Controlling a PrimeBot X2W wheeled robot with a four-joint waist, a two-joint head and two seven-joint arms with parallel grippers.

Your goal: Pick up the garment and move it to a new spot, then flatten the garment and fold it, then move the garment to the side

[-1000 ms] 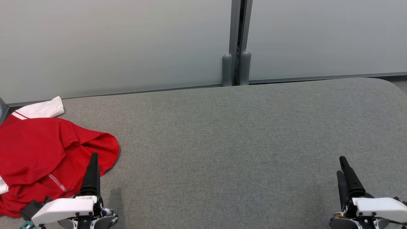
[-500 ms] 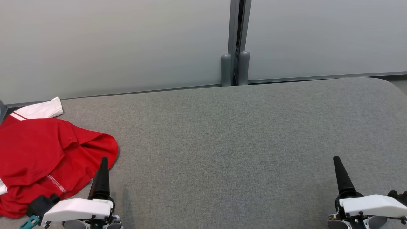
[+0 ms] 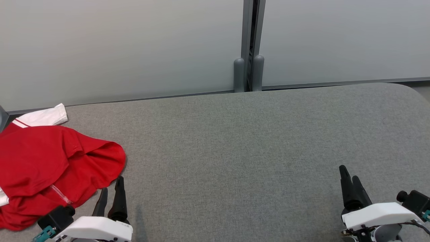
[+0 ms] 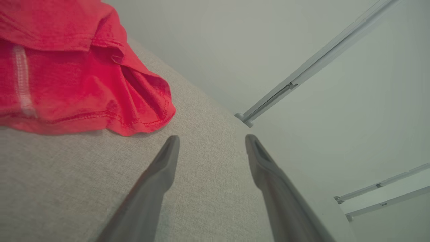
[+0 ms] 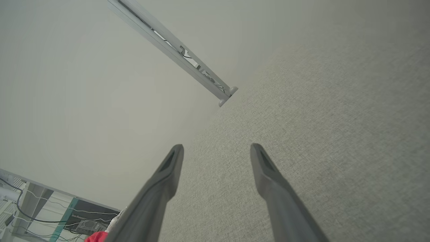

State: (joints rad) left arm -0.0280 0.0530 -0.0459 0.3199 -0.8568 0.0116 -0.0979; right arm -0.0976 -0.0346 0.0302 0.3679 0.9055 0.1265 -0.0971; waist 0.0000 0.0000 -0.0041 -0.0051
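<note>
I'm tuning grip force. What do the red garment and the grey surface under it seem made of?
The red garment: soft matte knit, probably cotton jersey, judging by limp folds and stitched hems. The grey surface: apparently a woven fabric covering, matte, with fine heathered weave visible.

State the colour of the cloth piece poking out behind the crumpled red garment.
White with a thin red stripe; cloth piece clearest in head view.

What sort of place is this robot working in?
Probably a lab or office test area: a grey fabric-covered table, pale partition panels with a metal post behind it, and loose cables off to one side.
</note>
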